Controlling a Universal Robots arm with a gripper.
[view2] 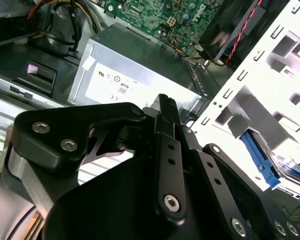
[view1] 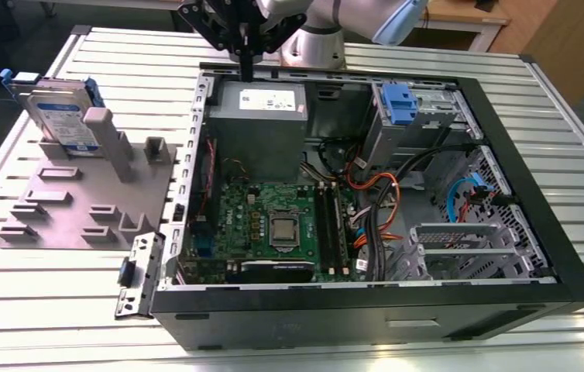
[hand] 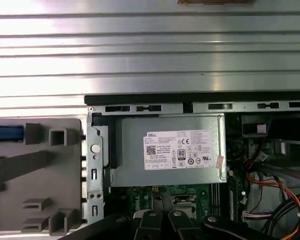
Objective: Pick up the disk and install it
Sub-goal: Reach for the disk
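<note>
Across the slatted metal table [view1: 44, 310], starting from its edge at the exterior view's left: a grey fixture plate [view1: 75, 194], studded with blocks and posts. Standing upright on edge in that plate's far corner, toward the table's far-left corner: the disk [view1: 60, 108], silver with a white-and-blue label facing the camera and blue rails along its sides. Braced by a grey post just beside it, untouched, well apart from the gripper.

Next, just beside the plate and taking up the middle and right of the table: an open black computer case [view1: 375, 310], lying on its side, interior up. Hanging over the case's far wall: the gripper [view1: 245, 71], pointing straight down from the arm [view1: 323, 31]. Fingers drawn fully together, holding nothing, tips just above the far end of the grey power supply [view1: 259, 124]. Seen in both wrist views directly beneath the tool: that same box with its white label.

Nearer in the case than the power supply: the green motherboard [view1: 271, 225]. Further right, in the case's far-right corner: a blue latch piece [view1: 400, 105] on a metal bay. Between board and bays: orange and black cables [view1: 369, 186]. In the case's near-right corner: an open metal drive cage [view1: 458, 248].
</note>
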